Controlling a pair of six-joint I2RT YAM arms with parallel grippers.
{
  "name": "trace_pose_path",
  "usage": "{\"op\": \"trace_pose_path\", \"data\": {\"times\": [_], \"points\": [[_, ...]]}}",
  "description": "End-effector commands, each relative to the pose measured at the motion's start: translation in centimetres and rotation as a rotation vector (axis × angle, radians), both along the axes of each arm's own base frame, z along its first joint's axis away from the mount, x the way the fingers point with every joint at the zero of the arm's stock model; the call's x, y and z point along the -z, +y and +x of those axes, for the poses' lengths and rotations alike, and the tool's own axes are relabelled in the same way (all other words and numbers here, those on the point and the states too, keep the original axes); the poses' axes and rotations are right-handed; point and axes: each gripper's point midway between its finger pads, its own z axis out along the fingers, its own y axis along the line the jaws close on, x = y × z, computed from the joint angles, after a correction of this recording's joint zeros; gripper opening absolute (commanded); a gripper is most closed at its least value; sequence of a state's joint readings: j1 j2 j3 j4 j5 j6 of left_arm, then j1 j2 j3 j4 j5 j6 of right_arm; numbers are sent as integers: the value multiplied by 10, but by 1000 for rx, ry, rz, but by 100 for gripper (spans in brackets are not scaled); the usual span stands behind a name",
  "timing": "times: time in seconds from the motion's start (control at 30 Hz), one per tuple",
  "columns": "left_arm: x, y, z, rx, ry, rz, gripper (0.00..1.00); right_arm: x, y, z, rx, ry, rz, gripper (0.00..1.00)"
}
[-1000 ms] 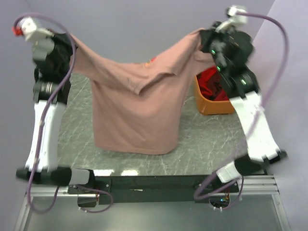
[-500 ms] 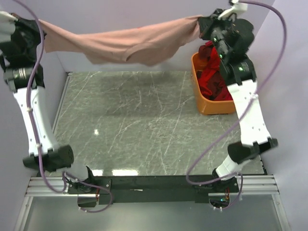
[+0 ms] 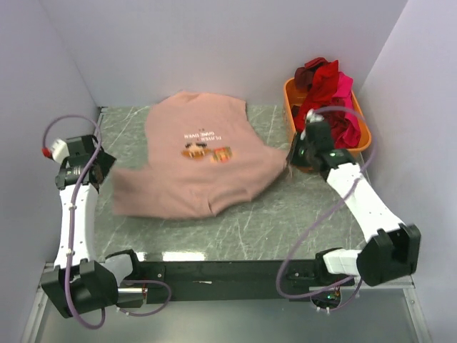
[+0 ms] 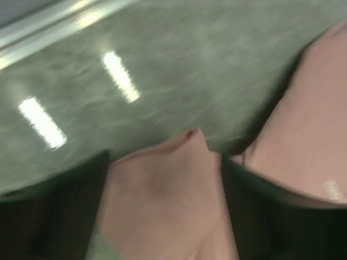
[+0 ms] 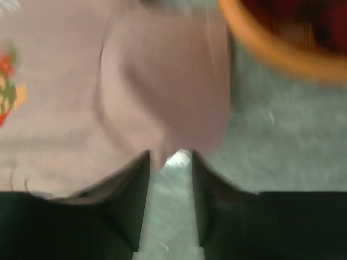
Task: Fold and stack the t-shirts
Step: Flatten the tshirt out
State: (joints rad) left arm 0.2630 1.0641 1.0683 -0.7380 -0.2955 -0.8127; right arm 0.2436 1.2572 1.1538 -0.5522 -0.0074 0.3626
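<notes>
The pink t-shirt [image 3: 203,168] lies spread on the table [image 3: 307,214] with its chest side up. The small cartoon print [image 3: 207,151] and its line of text sit near the middle of the cloth. Its straight end points to the back wall, and the wider end with the sleeves points toward my bases, where the near edge is a bit rumpled. One sleeve reaches out to my left pincer [image 3: 100,166] and the other to my right pincer [image 3: 291,154]. Both pincers are low over the table at the shirt's two sides. Through my left wrist camera, which is badly blurred, my left pincer [image 4: 162,162] has its jaws wide apart. A corner of the pink sleeve [image 4: 162,200] lies loose in the gap, and as far as I can see it is not pinched. Through my right wrist camera my right pincer [image 5: 169,158] is open only a little. I see bare table in the narrow slot between its fingers [image 5: 135,195], and it has hold of nothing. The rounded edge of the other sleeve [image 5: 168,92] lies just ahead of the fingertips. Whether it touches them I cannot tell. Beyond that sleeve, at the far right of the table, stands the orange tub [image 3: 362,137]. Its near rim is close beside my right pincer. A heap of other shirts [image 3: 328,80] in red, maroon and hot pink is piled in it, rising above the rim.
</notes>
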Motion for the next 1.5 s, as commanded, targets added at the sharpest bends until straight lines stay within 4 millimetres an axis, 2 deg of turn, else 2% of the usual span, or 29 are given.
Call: {"op": "trace_pose_path", "data": {"times": [0.0,0.07,0.1,0.13,0.2,0.23,0.3,0.33,0.4,0.43,0.5,0.53,0.6,0.63,0.7,0.73,0.77,0.8,0.83,0.9,0.93,1.03,1.2,1.23,1.3,1.33,1.4,1.43,1.47], "points": [[3,6,-20,-123,12,-24,99,33,-16,-21,64,107,-40,48],[-4,8,-20,-137,-14,-15,99,45,-18,-26,61,149,-60,68],[-9,9,-19,-134,-33,-9,99,47,-18,-26,62,154,-60,71],[-14,8,-16,-129,-58,-8,99,46,-18,-26,60,150,-59,84],[-20,4,-10,-96,-100,-13,100,43,-11,-25,31,134,-31,86],[-27,-2,1,-51,-152,-33,99,42,-9,-26,23,129,-23,87],[-24,-11,13,13,-174,-57,100,42,10,-29,-53,113,30,88],[-26,-25,22,85,-202,-99,100,42,16,-29,-69,106,40,89],[-27,-35,44,152,-241,-119,99,46,39,-34,-131,102,36,90],[-26,-50,53,209,-242,-127,99,48,45,-35,-133,113,42,90],[-22,-65,80,273,-228,-114,99,60,58,-36,-145,144,36,90],[-19,-87,91,349,-214,-114,99,65,67,-39,-143,161,45,90],[-6,-113,122,460,-169,-112,100,83,71,-39,-116,209,40,90],[0,-138,130,529,-144,-129,99,90,75,-40,-100,239,59,90],[18,-160,159,602,-101,-122,99,114,72,-42,-61,315,35,90],[45,-176,169,633,-34,-133,99,120,71,-43,-39,338,34,90],[40,-182,182,659,-41,-115,99,131,72,-45,-37,369,21,90],[49,-185,188,668,-18,-109,99,137,71,-47,-30,390,16,90],[73,-189,193,670,41,-113,99,145,72,-48,-26,410,10,90],[83,-192,206,691,57,-103,99,158,67,-49,-2,436,-16,90],[106,-192,206,683,119,-116,99,168,66,-51,2,462,-31,90],[129,-193,209,685,167,-119,99,189,64,-55,1,524,-64,89],[165,-189,189,671,241,-133,99,202,65,-42,-11,563,-126,89],[177,-191,175,674,271,-161,99,210,65,-43,-16,588,-138,89],[184,-190,165,659,267,-176,99,210,72,-32,-42,591,-137,89],[192,-189,149,640,288,-195,99,218,72,-32,-47,622,-151,89],[198,-188,132,619,301,-216,99,211,81,-14,-71,599,-156,89],[205,-188,112,613,325,-225,99,219,83,-10,-78,617,-165,89],[208,-189,102,594,334,-243,99,209,91,6,-97,589,-162,89]]}}
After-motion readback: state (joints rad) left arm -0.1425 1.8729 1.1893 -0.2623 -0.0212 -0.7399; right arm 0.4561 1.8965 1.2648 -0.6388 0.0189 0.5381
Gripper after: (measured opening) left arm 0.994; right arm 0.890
